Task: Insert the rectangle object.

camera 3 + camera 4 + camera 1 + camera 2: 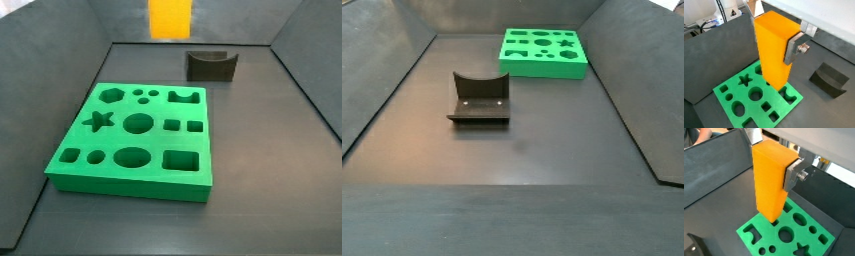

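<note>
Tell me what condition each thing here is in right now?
Gripper: shut on the orange bar, raised above the board.
Orange bar: held upright, not yet inserted.
Green board: flat on the floor, its cutouts unfilled.
Dark grey notched block: resting on the floor, untouched.

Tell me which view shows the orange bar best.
Both wrist views: the bar fills the frame, held upright by the gripper above the green board. A side view catches only its lower end; the other side view misses it.
</note>
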{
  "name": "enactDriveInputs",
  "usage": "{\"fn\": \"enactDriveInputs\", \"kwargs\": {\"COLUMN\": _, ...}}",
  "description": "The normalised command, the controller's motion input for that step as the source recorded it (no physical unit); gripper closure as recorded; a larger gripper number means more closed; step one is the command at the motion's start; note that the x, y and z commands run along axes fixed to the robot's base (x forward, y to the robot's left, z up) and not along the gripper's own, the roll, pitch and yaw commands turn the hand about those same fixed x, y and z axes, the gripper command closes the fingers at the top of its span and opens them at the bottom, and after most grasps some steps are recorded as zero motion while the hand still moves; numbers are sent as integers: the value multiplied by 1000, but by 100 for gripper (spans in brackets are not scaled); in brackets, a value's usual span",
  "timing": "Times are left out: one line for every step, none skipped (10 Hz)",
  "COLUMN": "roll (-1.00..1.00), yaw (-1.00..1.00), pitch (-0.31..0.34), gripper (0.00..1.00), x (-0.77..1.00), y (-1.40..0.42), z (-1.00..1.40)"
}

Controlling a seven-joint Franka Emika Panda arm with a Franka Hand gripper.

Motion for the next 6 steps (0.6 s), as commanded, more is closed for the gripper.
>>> {"fn": "enactDriveInputs", "kwargs": {"roll": 0, "yaw": -31, "pitch": -74, "gripper": 100, "x": 523, "y": -689, "z": -969}}
{"fn": "enactDriveInputs", "kwargs": {"roll": 29, "yaw": -74, "pitch": -134, "gripper": 100, "x": 311, "y": -806, "z": -1000}}
{"fn": "enactDriveInputs", "kwargs": {"roll": 29, "yaw": -74, "pitch": -133, "gripper": 100, "x": 311, "y": -803, "z": -1000}}
{"fn": "enactDriveInputs", "kwargs": {"roll": 71, "yaw": -177, "pitch": -123, "gripper": 100, "x": 71, "y": -849, "z": -1000}}
{"fn": "enactDriveInputs", "kwargs": {"roll": 33, "yaw": -223, "pitch": -44, "gripper": 100, "x": 0, "y": -731, "z": -1000}}
{"fn": "enactDriveInputs", "kwargs": {"roll": 0, "yaw": 26, "pitch": -9, "gripper": 100, "x": -17, "y": -823, "z": -1000}}
